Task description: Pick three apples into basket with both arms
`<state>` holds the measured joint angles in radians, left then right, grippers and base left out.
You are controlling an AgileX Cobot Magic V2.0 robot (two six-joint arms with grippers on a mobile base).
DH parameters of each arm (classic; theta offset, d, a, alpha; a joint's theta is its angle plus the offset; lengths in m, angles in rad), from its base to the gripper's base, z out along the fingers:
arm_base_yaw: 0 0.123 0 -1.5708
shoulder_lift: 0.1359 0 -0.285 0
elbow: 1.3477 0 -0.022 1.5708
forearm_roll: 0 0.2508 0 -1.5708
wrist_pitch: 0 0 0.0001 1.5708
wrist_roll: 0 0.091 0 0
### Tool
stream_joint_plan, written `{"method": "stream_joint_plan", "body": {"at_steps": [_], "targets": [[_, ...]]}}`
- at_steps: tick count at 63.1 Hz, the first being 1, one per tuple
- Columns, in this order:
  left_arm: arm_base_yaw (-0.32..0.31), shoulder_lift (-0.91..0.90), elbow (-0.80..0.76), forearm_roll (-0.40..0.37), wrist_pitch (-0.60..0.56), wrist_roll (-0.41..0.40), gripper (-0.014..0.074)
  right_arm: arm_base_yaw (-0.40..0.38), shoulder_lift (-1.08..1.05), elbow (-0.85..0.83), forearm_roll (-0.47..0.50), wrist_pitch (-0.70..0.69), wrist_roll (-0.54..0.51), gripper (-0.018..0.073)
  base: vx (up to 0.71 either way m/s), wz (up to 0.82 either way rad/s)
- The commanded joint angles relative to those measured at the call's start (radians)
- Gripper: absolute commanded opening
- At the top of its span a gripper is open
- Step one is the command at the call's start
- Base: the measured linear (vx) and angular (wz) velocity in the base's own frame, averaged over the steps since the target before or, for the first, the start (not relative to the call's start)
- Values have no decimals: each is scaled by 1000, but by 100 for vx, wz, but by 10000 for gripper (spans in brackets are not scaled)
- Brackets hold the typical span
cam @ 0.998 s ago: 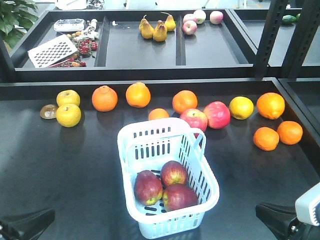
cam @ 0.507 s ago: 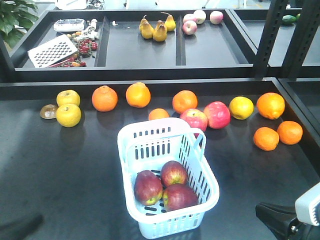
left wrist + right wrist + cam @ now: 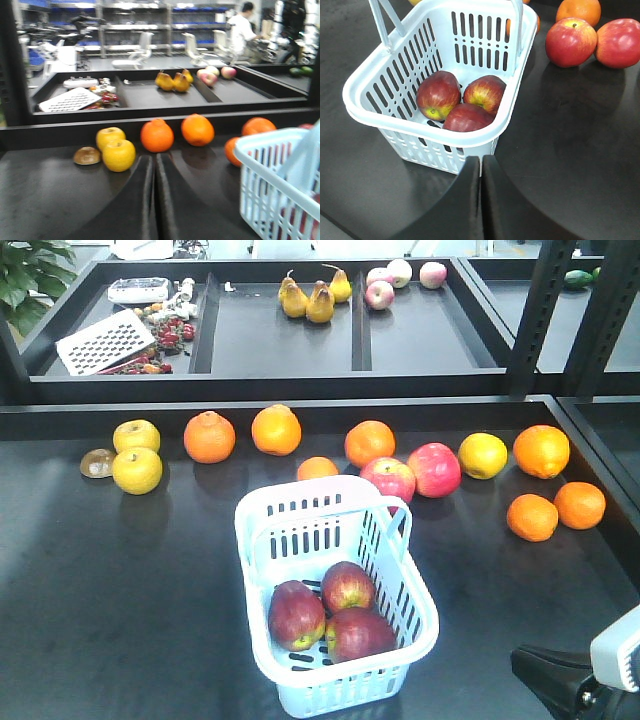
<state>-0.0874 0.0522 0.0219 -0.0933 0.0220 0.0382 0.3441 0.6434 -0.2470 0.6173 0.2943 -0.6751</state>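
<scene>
Resting: right gripper has its two black fingers pressed together with nothing between them, low at the near edge and just short of the basket.
Left gripper: likewise closed and empty in its wrist view, low over the table, with the basket off to its right; the front view does not show it.
Apples: all three lie touching one another in the basket's near end, so I judge the task finished and the arms pulled clear so as not to knock the basket.
Basket: upright near the middle of the table, one handle raised.
Around: two brighter red apples sit just behind the basket, with oranges and yellow fruit along the back of the table.
Behind: a tray holds pears, small apples and a grater.
In the way: nothing lies between either gripper and the basket; the raised handle would be the only snag for a reach from above.
</scene>
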Motion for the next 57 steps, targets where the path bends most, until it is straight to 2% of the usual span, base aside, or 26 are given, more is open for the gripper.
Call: {"method": "stream_joint_plan", "body": {"at_steps": [1,7,14,57], "targets": [[39,-36,10,120,-8,-202,-6,-5,0,-27,12,-47,-10,-7,0,0],[53,-69,10,213,28,-368,-6,-5,0,-27,12,-47,-10,-7,0,0],[53,-80,10,265,48,-434,-6,-5,0,-27,12,-47,-10,-7,0,0],[54,-80,10,264,48,-437,-6,-5,0,-27,12,-47,-10,-7,0,0]]}}
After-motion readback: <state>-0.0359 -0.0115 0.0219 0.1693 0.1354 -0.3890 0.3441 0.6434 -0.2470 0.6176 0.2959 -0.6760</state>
